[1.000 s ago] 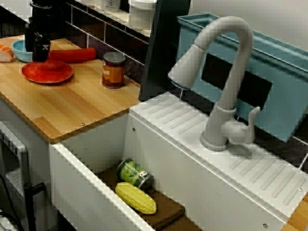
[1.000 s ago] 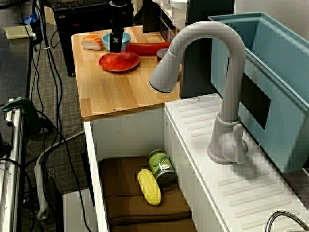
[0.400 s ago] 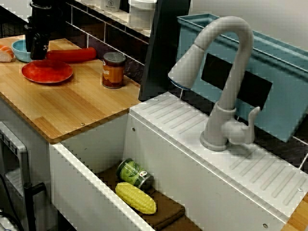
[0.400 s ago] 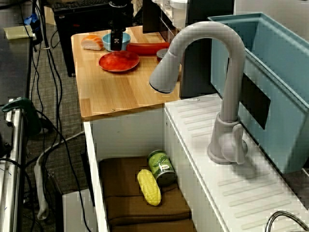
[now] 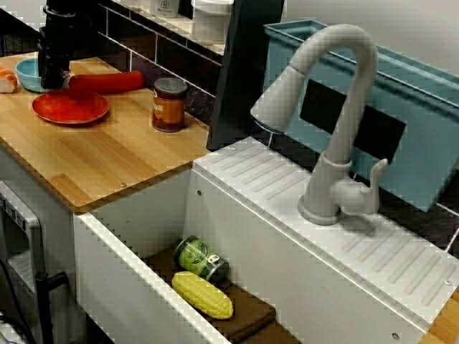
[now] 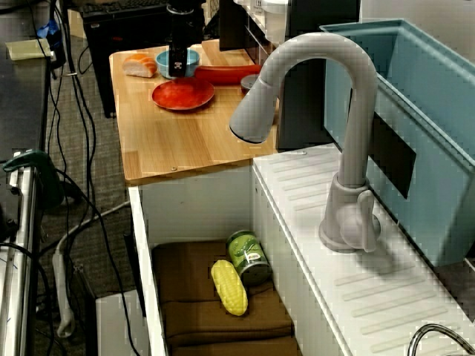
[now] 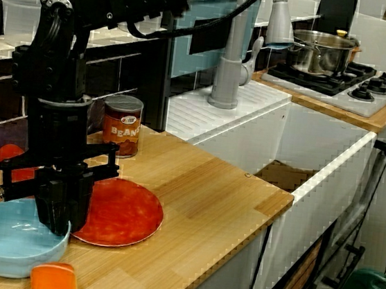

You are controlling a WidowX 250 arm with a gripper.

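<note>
My black gripper (image 7: 59, 221) hangs at the right rim of a light blue bowl (image 7: 7, 242), between it and a red plate (image 7: 121, 213). Its fingers look closed on the bowl's rim. In the view across the sink the gripper (image 5: 53, 74) stands in front of the bowl (image 5: 29, 73), just behind the plate (image 5: 70, 106). From the high view along the sink, the gripper (image 6: 176, 65) covers part of the bowl (image 6: 188, 58). A salmon sushi piece (image 7: 54, 281) lies just beside the bowl. Behind the arm lies a long red vegetable (image 5: 107, 82).
A bean can (image 7: 121, 126) stands on the wooden counter (image 5: 107, 154) by the dark backsplash. In the sink, a corn cob (image 5: 202, 294) and a green can (image 5: 201, 259) lie on a brown cloth. A grey faucet (image 5: 337, 107), a blue rack (image 5: 401, 86) and a pot (image 7: 320, 51) stand beyond.
The gripper has shifted from over the red plate's far edge toward the blue bowl. The bowl and the sushi piece moved slightly.
</note>
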